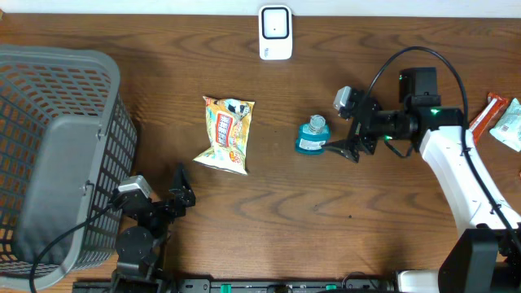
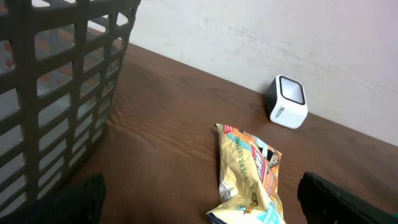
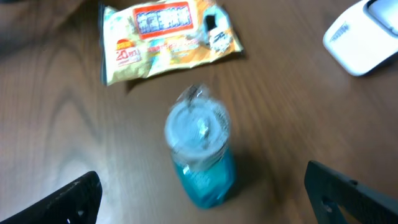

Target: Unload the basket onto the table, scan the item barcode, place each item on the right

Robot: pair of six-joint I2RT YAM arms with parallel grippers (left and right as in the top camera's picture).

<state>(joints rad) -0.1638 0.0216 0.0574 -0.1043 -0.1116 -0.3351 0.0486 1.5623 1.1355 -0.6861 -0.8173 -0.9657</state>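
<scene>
The blue bottle (image 1: 313,136) stands upright, nearer to me than the scanner (image 1: 275,32) and slightly right of it. I judge the step is the reach; next I must close on its body. Far left of the scanner, my left gripper (image 1: 181,189) is held well above the table, fingers spread and empty. My right gripper (image 1: 340,124) stretches out at a downward slant, fingers spread toward the bottle, grasping nothing.

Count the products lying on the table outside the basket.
4: snack bag at centre, blue bottle right of it, orange packet and pale green packet at the right edge, cut off; more may lie beyond.
</scene>
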